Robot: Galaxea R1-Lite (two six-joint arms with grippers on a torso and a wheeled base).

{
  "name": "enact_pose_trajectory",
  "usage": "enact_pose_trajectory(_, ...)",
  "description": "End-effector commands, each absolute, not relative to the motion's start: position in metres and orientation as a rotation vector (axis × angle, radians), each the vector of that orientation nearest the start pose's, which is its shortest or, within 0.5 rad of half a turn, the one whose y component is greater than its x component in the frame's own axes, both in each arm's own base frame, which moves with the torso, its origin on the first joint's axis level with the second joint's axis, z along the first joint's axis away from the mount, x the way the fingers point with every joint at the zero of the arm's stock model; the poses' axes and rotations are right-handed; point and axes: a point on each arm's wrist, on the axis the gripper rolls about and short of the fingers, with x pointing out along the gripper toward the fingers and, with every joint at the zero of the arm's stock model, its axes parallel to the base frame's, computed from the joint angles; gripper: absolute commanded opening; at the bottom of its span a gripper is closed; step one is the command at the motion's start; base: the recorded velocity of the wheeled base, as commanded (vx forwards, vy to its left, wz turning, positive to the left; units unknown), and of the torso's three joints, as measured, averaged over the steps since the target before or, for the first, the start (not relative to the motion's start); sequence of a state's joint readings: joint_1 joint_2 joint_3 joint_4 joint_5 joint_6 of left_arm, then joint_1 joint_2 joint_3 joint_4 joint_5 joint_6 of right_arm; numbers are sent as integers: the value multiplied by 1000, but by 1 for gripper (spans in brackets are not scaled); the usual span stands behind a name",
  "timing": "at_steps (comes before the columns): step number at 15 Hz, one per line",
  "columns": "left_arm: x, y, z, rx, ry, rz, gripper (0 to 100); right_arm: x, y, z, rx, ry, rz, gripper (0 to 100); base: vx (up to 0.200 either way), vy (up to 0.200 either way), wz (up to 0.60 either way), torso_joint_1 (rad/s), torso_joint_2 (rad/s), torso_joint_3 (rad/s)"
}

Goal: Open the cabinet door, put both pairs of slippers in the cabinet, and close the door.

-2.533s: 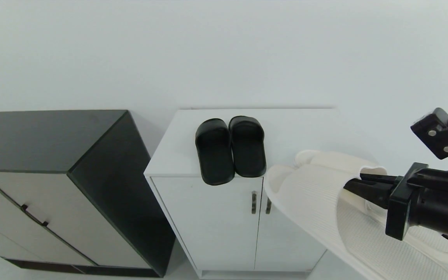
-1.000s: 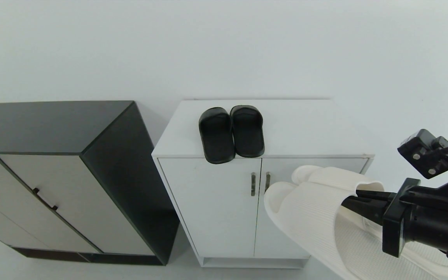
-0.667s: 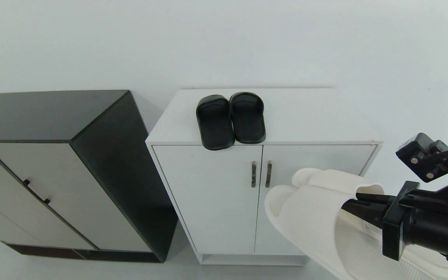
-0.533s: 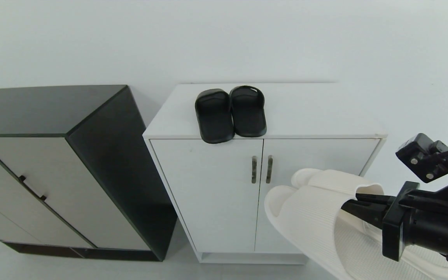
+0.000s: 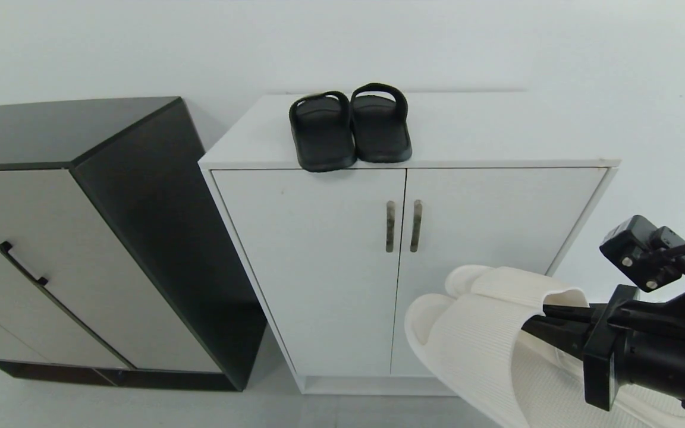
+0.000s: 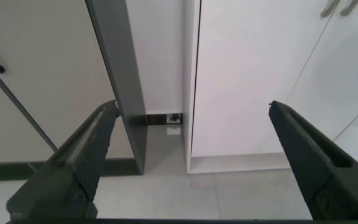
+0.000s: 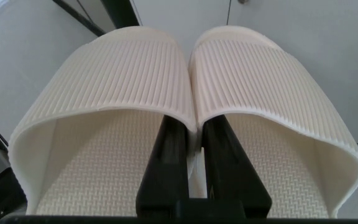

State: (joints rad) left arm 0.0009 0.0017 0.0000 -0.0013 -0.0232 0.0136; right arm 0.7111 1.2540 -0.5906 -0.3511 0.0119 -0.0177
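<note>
1. Gripping the pair of cream ribbed slippers (image 5: 473, 333) was the right gripper (image 5: 547, 324). Its fingers (image 7: 169, 149) were squeezed together on the two inner edges where the slippers met, one finger tucked inside each slipper.
2. That pair hung in the air in front of the lower part of the right-hand door of the white two-door cabinet (image 5: 319, 267), toes pointing at it. Couldn't tell if the toes touched the door.
3. Both doors were shut, with the two slim metal bar handles (image 5: 402, 226) sitting side by side at the middle seam.
4. The pair of black rubber slide slippers (image 5: 348, 125) sat side by side on top of the white cabinet, right at the front edge, mostly above the left door.
5. The left gripper (image 6: 192, 107) was down low over the pale tiled floor (image 6: 166, 193), fingers spread wide with nothing between them.
6. It faced the gap between the white cabinet and the dark cabinet with beige doors (image 5: 140, 208), which stood just to the left.
</note>
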Motion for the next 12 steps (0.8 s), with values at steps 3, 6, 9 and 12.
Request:
enact_pose_trajectory(3,-20,-1,76,15,35,-23,100,142,123,204,-130,296,721,0,0,0,0,-162,487,326)
enact_pose_trajectory(6,-18,-1,78,41,58,-26,100,141,122,205,-133,292,723,0,0,0,0,-137,463,331)
enact_pose_trajectory(9,-19,-1,77,41,44,-25,100,139,120,204,-132,290,725,0,0,0,0,-108,456,344)
enact_pose_trajectory(12,-19,-1,78,50,48,-27,100,139,121,203,-134,296,726,0,0,0,0,-66,455,370)
